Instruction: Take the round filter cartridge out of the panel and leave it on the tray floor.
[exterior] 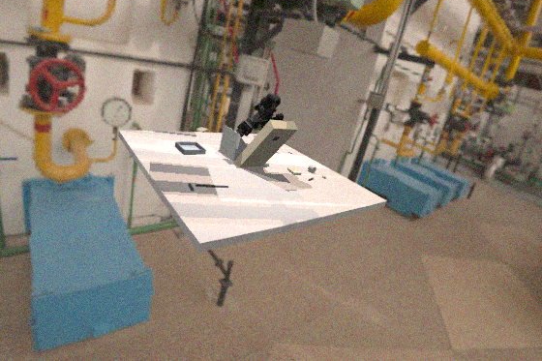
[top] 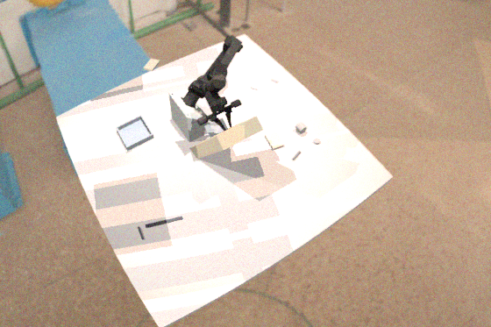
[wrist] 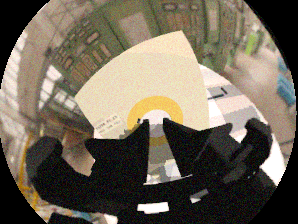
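Note:
The cream service panel [top: 250,126] [exterior: 268,145] [wrist: 165,65] stands tilted on the table, with a yellow ring [wrist: 137,107] on its face. The filter cartridge [wrist: 156,114] shows as a pale round face inside that ring, largely covered by the fingers. My gripper [top: 228,128] [wrist: 155,121] is at the panel face, shut on the cartridge with its two fingertips at the slots. The cartridge is within the ring; how far it stands out of the panel cannot be told. The tray [top: 135,132] [exterior: 189,147] is dark-rimmed with a pale floor, and nothing shows in it.
A grey upright plate [top: 184,121] [exterior: 231,142] stands beside the arm, between panel and tray. A small block [top: 301,128], a disc [top: 316,141], a thin tile [top: 273,142] and a short stick [top: 296,155] lie beyond the panel. A dark bar [top: 164,222] lies nearer the front.

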Available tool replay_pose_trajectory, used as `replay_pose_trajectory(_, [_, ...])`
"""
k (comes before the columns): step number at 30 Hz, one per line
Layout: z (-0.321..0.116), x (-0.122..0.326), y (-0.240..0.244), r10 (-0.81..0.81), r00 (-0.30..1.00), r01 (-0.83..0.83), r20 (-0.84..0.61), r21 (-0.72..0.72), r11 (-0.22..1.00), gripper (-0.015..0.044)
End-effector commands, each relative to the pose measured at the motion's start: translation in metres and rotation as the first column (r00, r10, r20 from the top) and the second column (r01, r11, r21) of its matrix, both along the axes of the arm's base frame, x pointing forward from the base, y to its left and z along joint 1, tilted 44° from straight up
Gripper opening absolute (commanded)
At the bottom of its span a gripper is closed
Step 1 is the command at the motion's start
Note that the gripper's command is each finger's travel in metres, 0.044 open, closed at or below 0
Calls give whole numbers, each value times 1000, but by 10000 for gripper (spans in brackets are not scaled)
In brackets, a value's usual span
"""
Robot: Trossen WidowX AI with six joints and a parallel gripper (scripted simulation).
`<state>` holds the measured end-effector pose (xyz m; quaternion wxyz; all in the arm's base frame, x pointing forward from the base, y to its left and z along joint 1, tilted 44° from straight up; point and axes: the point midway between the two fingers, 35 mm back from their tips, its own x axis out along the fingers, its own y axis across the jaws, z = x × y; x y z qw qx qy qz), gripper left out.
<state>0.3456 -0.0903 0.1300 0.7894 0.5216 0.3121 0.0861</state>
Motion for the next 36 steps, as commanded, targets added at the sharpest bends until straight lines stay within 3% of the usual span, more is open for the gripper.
replay_pose_trajectory(1, [-3, 3, 4, -37, 997, 43, -64, 93, 995, 0])
replay_pose_trajectory(12, [-3, 3, 4, -139, 955, 228, -262, 351, 908, 0])
replay_pose_trajectory(36, [28, -58, -33, -121, 968, 183, -218, 294, 938, 0])
